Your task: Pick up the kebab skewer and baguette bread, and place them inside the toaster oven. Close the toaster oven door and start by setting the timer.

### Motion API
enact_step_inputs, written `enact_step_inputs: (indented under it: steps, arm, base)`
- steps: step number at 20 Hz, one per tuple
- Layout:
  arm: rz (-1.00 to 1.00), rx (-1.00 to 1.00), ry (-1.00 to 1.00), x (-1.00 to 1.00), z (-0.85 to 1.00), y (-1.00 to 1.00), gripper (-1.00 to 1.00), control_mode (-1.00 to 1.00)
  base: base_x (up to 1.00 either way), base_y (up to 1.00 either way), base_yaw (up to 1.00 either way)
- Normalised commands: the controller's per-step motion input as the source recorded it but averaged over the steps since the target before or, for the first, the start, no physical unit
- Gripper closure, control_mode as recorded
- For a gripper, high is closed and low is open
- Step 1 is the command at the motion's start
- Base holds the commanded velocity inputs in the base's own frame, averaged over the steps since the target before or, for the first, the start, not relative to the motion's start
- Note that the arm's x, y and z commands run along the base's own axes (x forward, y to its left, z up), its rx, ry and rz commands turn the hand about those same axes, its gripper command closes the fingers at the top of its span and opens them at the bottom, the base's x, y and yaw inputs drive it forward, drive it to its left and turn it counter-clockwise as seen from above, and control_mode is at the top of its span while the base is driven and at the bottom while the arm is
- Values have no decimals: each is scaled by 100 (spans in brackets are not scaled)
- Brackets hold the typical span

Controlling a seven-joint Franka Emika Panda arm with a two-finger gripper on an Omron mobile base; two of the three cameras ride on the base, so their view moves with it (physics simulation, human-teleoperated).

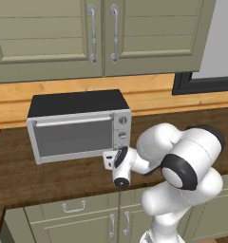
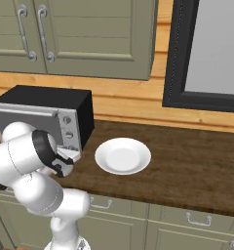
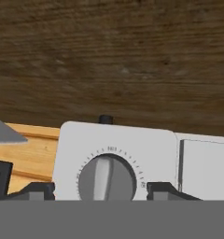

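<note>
My hand (image 3: 101,190) is up against the knob column at the rt end of the toaster oven (image 1: 78,126), w/ my two fingertips (image 3: 35,190) standing apart, one each side of a round grey knob (image 3: 107,178). Gap is a bit wider than the knob; can't tell if either tip touches it. Knob's ridge runs roughly 12-to-6 in the hand view, tick marks fanned around its upper half. Dark wood bench (image 3: 114,56) takes up the top of that view, since the cam is rolled over.

From the left base view, the oven sits on the bench at about 10 o'clock from my arm, black top, silver front. The oven door (image 1: 72,134) is shut, bar handle (image 1: 73,121) along its top edge. My wrist sits just beside the oven's lower rt corner, near the lowest knob.

Right base view: white plate (image 2: 123,156) lies on the bench at 3 o'clock from the oven, near it but not touching, nothing on it. Can't see into the oven thru the grey glass, so can't tell where skewer & bread are.
</note>
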Motion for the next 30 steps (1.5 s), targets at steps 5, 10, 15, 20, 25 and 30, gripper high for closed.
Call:
enact_step_inputs:
  steps: [5,10,15,20,25,30]
  arm:
    - [3,0,0,0,-11,-33,100,-100]
    - [3,0,-1,0,-4,-19,100,-100]
    - [1,0,-1,0,0,0,100,-100]
    - [0,2,0,1,0,0,100,-100]
    - [1,2,0,0,0,0,100,-100]
    - [5,1,0,3,0,0,100,-100]
  base:
    - [0,0,0]
    - [0,0,0]
    - [0,0,0]
    - [0,0,0]
    - [0,0,0]
    - [0,0,0]
